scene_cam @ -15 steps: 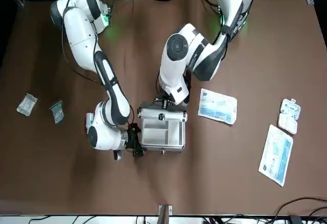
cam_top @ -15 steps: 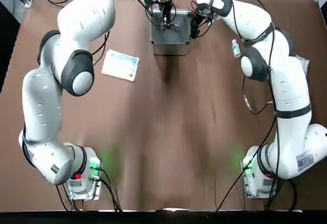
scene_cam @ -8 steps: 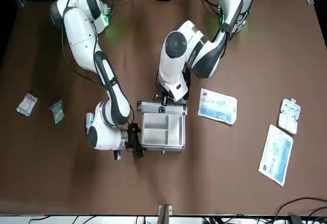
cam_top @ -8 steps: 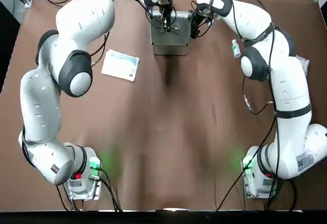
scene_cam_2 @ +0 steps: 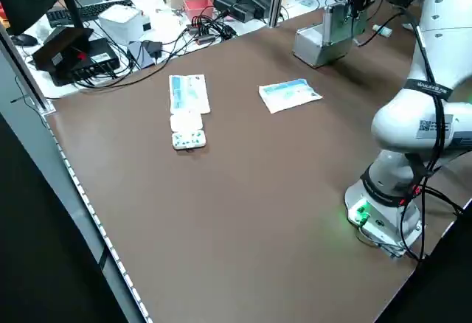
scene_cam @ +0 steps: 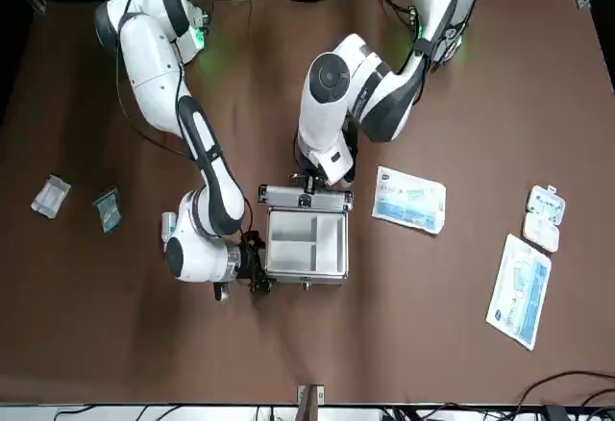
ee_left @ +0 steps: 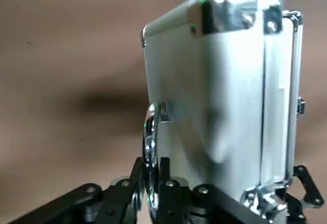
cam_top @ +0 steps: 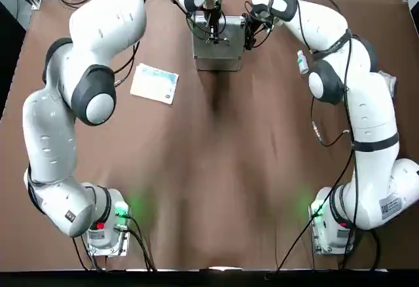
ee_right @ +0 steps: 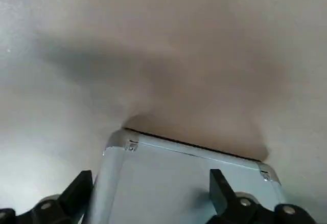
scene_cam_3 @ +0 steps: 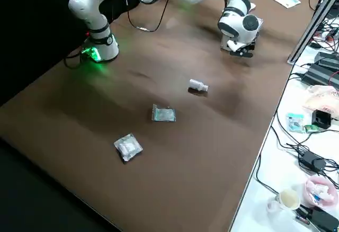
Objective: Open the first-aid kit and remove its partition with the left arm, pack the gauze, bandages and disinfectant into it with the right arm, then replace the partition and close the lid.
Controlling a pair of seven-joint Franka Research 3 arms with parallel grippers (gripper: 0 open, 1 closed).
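Front view, left to right:

- A pale packet (scene_cam: 50, 195) and a greenish packet (scene_cam: 108, 208) are seen flat on the brown table (scene_cam: 461, 75), well apart from the case at its 9 o'clock.
- The disinfectant (scene_cam: 169, 221) is half hidden here by the right arm (scene_cam: 197, 142). In the right side view it is shown lying on its side. In the top view its long axis is seen running roughly 12–6. The cap end cannot be told.
- The right gripper (scene_cam: 255, 273) is set against the 9 o'clock wall of the case (scene_cam: 306, 279). In its wrist view the fingers (ee_right: 220, 188) are seen spread wide, straddling a chrome-cornered end of the case.
- The case is open, with smooth silver walls. The partition (scene_cam: 306, 238), a whitish divided tray, is seated inside and is seen only from the front – from the top it is blocked by lid and wrist.
- The lid (scene_cam: 306, 196) is stood near-upright on the 12 o'clock edge, its long edge running 9–3.
- The left gripper (scene_cam: 309, 185) is at the lid's outer face. In the wrist view its fingers (ee_left: 164, 175) are shown closed on the curved chrome handle (ee_left: 149, 142) – a brushed flat panel with bright corner caps.
- A blue-and-white packet (scene_cam: 408, 200) lies near at 3 o'clock.
- A white blister pack (scene_cam: 544, 217) and a long flat packet (scene_cam: 519, 289) lie well apart, farther out at 3–4 o'clock.
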